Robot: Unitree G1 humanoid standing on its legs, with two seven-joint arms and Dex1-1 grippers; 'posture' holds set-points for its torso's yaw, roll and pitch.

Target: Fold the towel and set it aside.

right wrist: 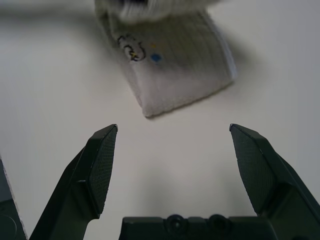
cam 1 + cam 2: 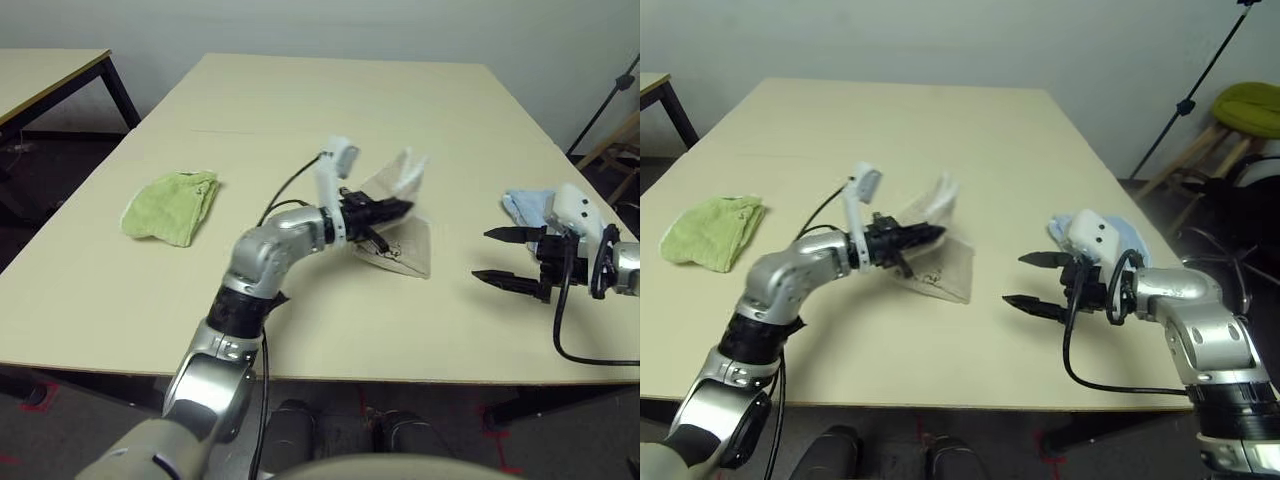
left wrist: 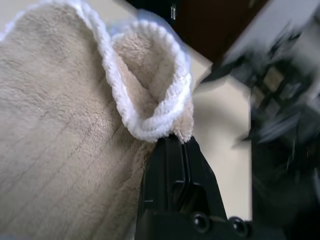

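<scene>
The beige towel (image 2: 408,247) with white rope edging lies at the table's middle, one part raised off the surface and the rest resting flat with its small dark logo showing (image 1: 131,47). My left gripper (image 2: 404,209) is shut on the towel's white-edged border (image 3: 160,127) and holds that fold up above the flat part. My right gripper (image 2: 482,255) hovers well above the table to the right of the towel, open, with nothing between its fingers (image 1: 102,155); the towel's near corner lies a short way in front of it.
A lime-green cloth (image 2: 172,205) lies crumpled at the table's left. A light-blue cloth (image 2: 1130,232) sits behind my right wrist near the right edge. Another table (image 2: 50,75) stands at far left; a stool (image 2: 1245,105) and a stand (image 2: 1200,85) are off to the right.
</scene>
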